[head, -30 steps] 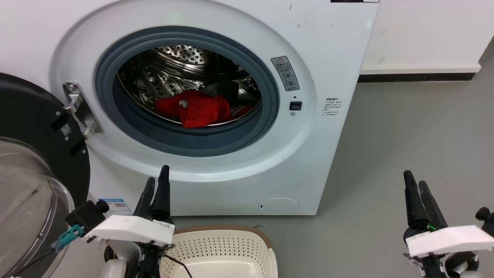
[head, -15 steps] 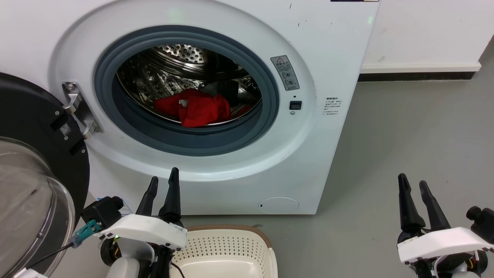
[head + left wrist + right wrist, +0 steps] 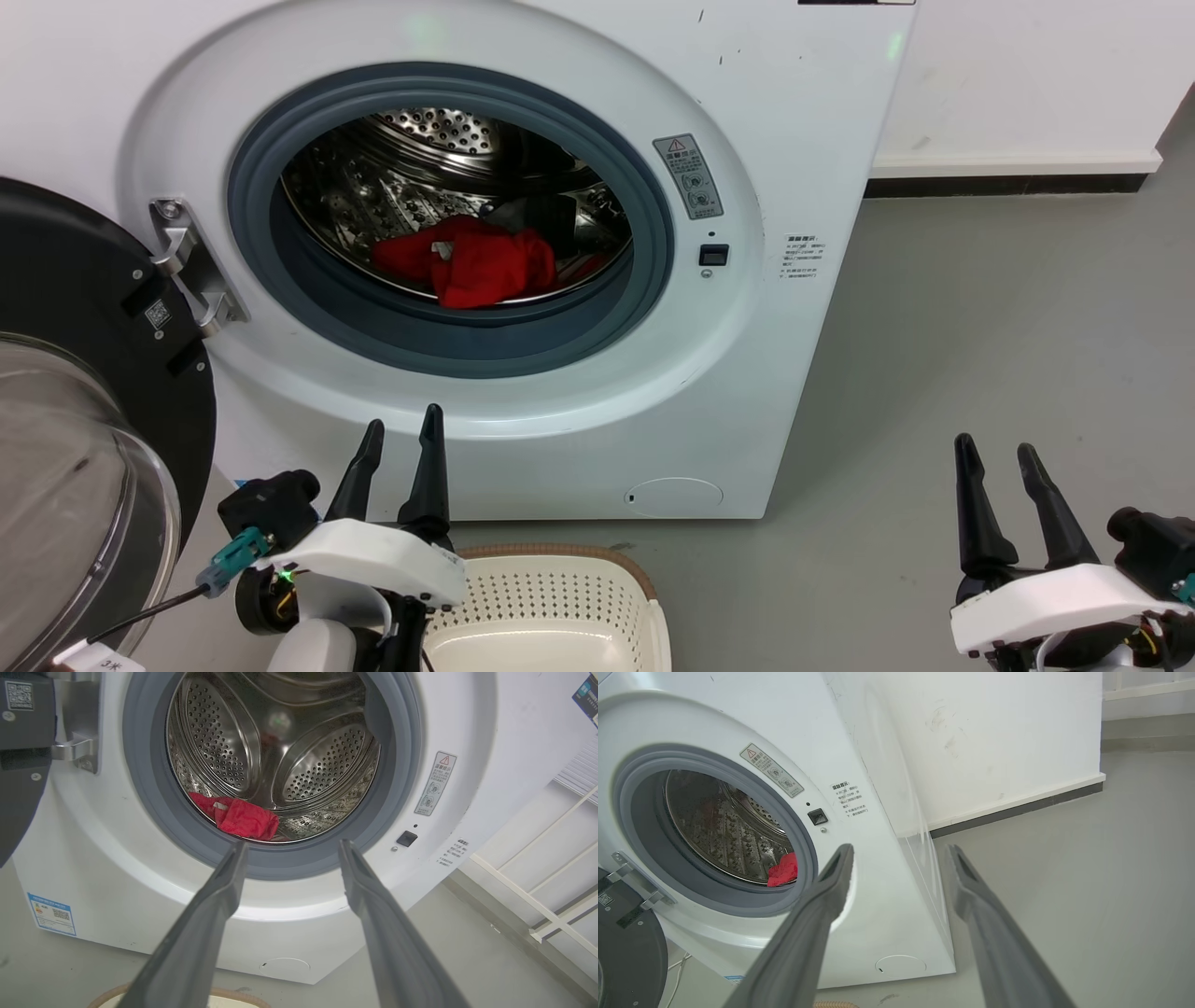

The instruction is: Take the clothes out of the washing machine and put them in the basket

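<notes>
Hovering spread below the porthole rim (image 3: 448,359), left tool (image 3: 402,417) stands clear of clothes (image 3: 485,266).

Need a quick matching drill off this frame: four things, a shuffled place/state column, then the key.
Things:
1. red garment
2. basket
3. washer door
4. right gripper

Place or state:
a. swung open, left of the washing machine
b. lying in the steel drum
c. open, over bare floor
d. on the floor, in front of the machine

Pairs: 1-b, 2-d, 3-a, 4-c
</notes>
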